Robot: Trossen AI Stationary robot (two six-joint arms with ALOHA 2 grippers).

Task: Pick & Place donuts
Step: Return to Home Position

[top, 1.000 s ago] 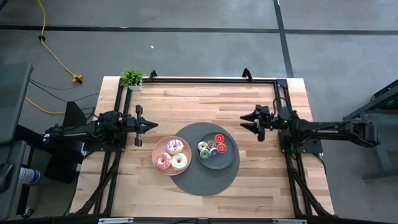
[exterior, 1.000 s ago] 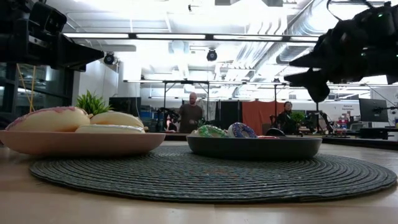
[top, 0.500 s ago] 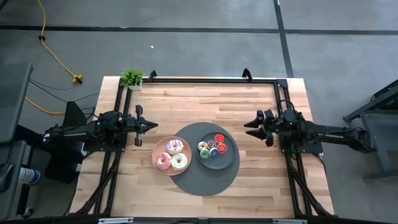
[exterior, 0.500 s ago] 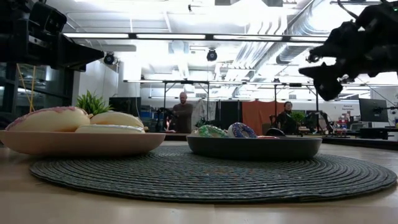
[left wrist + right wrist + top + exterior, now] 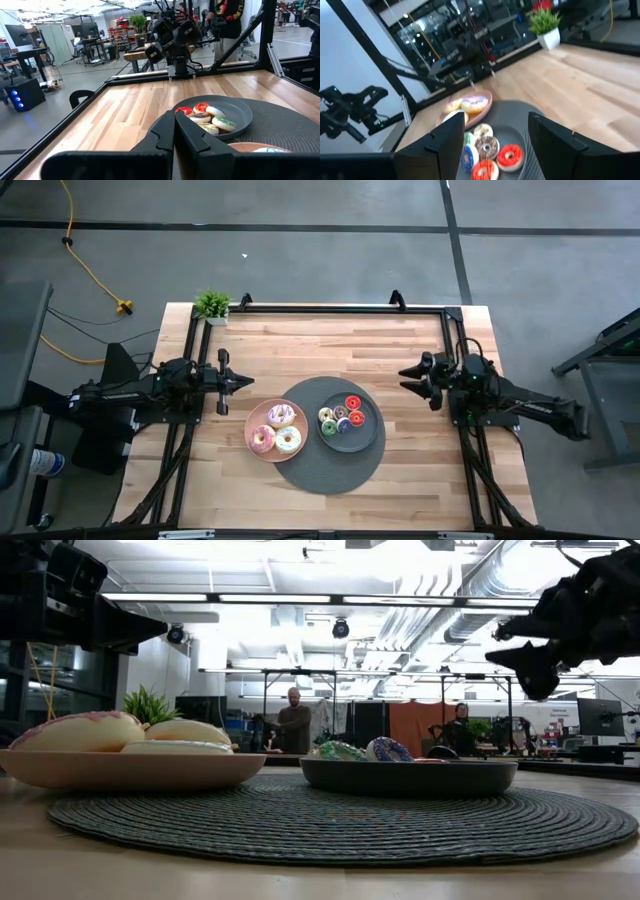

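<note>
Three larger iced donuts (image 5: 281,415) lie on a pink plate (image 5: 249,423). Several tiny donuts (image 5: 342,418) lie in a grey plate (image 5: 366,438) beside it. The grey plate stands on a round dark mat (image 5: 325,475) at the table's middle, the pink plate only partly on it. My left gripper (image 5: 248,381) hangs shut and level above the table, left of the pink plate, holding nothing; its wrist view looks over the shut gripper (image 5: 175,124) at the tiny donuts (image 5: 206,116). My right gripper (image 5: 403,379) hangs open and level, right of the grey plate, with nothing between its fingers (image 5: 451,137).
A small potted plant (image 5: 212,304) stands at the far left corner. A black frame (image 5: 340,308) runs along the far edge and both sides of the wooden table. Bare wood lies between the plates and the far edge. People stand in the room behind (image 5: 293,725).
My right gripper has drawn back toward the table's right edge, away from the grey plate, staying level and open. The left gripper, the donuts and the plates have kept still.
</note>
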